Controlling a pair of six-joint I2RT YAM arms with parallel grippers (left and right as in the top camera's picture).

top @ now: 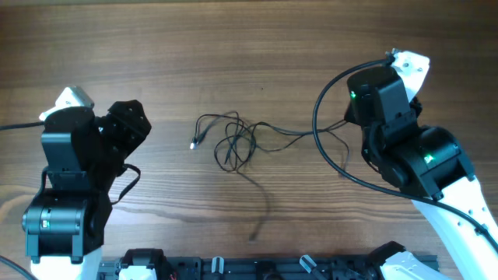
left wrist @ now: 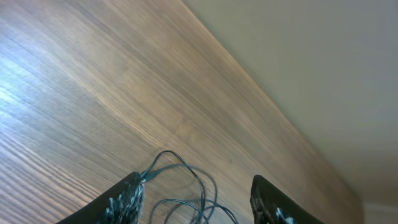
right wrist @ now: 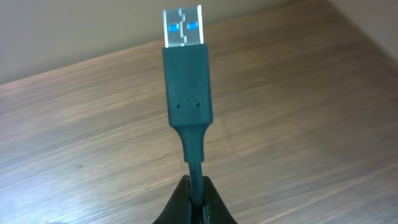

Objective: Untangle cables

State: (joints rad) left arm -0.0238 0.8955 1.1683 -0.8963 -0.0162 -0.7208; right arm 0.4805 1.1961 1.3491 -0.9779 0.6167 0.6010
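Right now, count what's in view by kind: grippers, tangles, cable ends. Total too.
Grippers: 2 (left gripper open, right gripper shut)
Tangles: 1 (cable tangle, number of cables in it unclear)
Cable ends: 3 (USB plug held by the right gripper, small plug at the left of the tangle, loose end)
Total: 6

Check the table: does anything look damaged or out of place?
Nothing damaged. The cable tangle lies in loose knotted loops mid-table, as the task expects. The right gripper pinches a cable just below its USB plug, which stands straight and intact.
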